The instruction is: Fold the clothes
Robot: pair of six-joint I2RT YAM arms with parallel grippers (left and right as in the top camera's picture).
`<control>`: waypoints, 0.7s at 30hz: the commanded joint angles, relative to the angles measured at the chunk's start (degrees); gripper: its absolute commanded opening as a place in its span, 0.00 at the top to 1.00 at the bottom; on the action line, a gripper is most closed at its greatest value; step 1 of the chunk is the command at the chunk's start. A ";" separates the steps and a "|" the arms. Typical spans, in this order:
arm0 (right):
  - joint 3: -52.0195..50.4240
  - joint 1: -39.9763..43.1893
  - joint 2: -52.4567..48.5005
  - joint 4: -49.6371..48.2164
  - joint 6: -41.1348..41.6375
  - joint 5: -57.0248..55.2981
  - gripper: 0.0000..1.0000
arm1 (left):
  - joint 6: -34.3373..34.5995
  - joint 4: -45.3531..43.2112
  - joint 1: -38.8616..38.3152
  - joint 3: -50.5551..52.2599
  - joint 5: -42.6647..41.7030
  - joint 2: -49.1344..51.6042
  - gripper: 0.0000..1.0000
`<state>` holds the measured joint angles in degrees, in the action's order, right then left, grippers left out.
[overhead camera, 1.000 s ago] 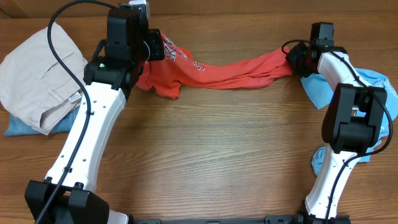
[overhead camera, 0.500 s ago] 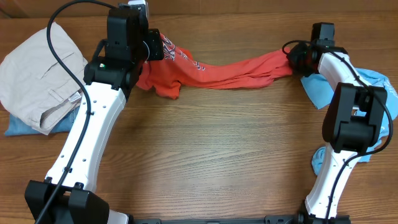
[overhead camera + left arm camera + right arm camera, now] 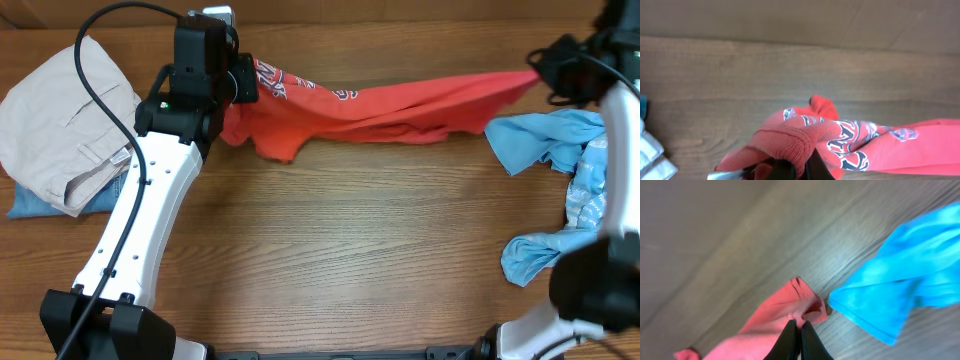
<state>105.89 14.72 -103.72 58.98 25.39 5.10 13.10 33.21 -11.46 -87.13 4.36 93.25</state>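
Note:
The red-orange T-shirt with navy-and-white lettering is stretched across the far side of the table between both grippers. My left gripper is shut on its ribbed neck end, with the lettering beside the jaws. My right gripper is shut on the shirt's other end, lifted at the far right. The light sky-blue shirt lies crumpled below the right gripper and also shows in the right wrist view.
Beige trousers lie piled at the far left on a blue garment. The blue shirt trails down the right edge. Bare wooden tabletop fills the middle and front.
My right gripper has swung right and away with the T-shirt's end, pulling the shirt out long and taut. The left gripper has stayed in place.

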 commanded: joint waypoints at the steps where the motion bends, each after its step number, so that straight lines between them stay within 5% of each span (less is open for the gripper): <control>1: 1.01 0.55 5.33 2.60 -2.99 -2.84 0.96 | -0.68 1.88 0.31 -0.04 0.90 -2.40 0.96; 15: 1.01 0.85 17.22 17.27 -3.15 -12.83 0.96 | 0.20 19.74 0.31 -0.04 3.08 -20.76 0.96; 21: 1.01 0.83 18.69 15.39 -3.17 -14.95 0.96 | 3.28 19.50 0.31 -0.02 6.58 -20.13 0.96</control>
<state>106.37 15.03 -85.93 75.37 22.44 -6.90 14.33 54.22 -11.49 -86.83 7.68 71.50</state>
